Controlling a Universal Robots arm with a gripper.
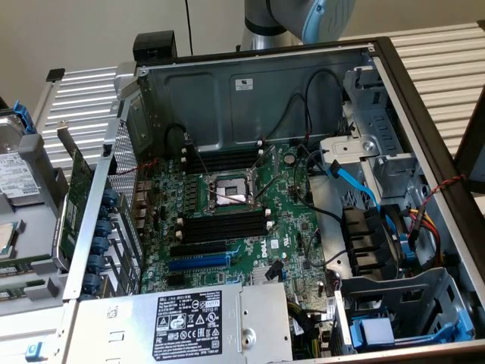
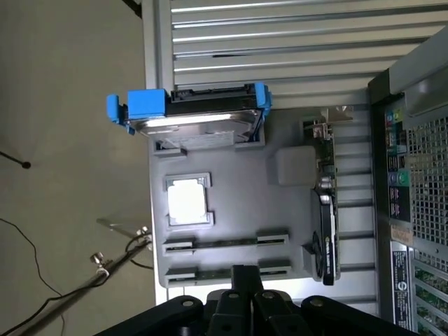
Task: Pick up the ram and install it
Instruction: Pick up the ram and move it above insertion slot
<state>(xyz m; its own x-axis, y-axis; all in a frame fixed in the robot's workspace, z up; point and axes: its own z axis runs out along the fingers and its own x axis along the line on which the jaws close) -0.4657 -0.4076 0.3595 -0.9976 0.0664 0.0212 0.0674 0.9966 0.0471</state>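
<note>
On the grey parts tray beside the open computer case, the ram lies in its holder, a second stick alongside. Gripper hangs over the ram, jaws pressed together; contact unclear.

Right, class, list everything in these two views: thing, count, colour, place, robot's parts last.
case: one, grey, open
motherboard: one, green, inside the case
memory slots: two banks, black, on the motherboard
power supply: one, silver, in the case
tray: one, grey, beside the case
ram sticks: two, green, in holders on the tray
hard drive: one, silver in blue carrier, on the tray
processor: one, silver, on the tray
expansion card: one, black and green, on the tray
arm: one, grey and blue, behind the case
pincer: one, black, shut, over the tray
</note>
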